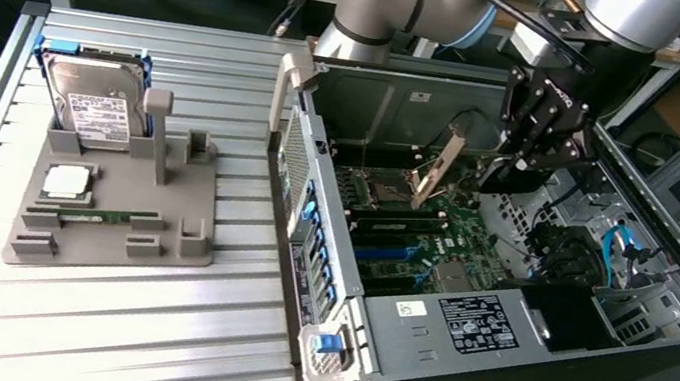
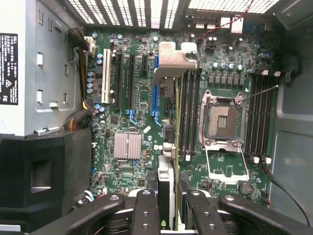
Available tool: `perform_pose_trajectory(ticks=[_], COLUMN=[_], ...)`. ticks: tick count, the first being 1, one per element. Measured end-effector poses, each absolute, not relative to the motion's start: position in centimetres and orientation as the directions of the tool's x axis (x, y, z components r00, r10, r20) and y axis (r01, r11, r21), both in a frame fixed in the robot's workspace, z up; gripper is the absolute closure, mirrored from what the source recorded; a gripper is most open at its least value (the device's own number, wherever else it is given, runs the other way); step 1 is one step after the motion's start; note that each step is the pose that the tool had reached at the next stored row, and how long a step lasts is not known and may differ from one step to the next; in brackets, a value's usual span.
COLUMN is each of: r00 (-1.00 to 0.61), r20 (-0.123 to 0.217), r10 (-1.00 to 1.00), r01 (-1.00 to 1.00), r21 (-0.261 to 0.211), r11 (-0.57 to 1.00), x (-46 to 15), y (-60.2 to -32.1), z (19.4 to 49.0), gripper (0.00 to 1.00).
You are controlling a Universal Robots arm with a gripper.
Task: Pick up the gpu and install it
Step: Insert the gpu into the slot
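The gpu is a card with a green board, held on edge inside the open computer case, tilted above the green motherboard. My gripper reaches down into the case and is shut on it. In the wrist view the gpu is seen edge-on between my black fingers, its silver end bracket at the far end. The gripper holds the card just beside the blue slot. Whether the card's edge touches a slot I cannot tell.
On the slatted table, a grey fixture holds a silver hard drive, a processor chip and a green RAM stick. Inside the case are the CPU socket, black memory slots and a black shroud.
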State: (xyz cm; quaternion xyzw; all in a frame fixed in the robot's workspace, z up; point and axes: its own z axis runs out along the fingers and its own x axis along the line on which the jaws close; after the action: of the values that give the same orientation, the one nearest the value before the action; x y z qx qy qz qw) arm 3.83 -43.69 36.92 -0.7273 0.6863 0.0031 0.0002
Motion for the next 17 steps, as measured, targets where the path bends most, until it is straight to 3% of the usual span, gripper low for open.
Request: perform_pose_trajectory(ticks=[17], r00=[0.058], r20=[-0.005], r10=[-0.998], r01=[-0.998], r21=[0.004], r11=[-0.058], x=[3.77], y=[-43.76], z=[36.52], gripper=[0.73])
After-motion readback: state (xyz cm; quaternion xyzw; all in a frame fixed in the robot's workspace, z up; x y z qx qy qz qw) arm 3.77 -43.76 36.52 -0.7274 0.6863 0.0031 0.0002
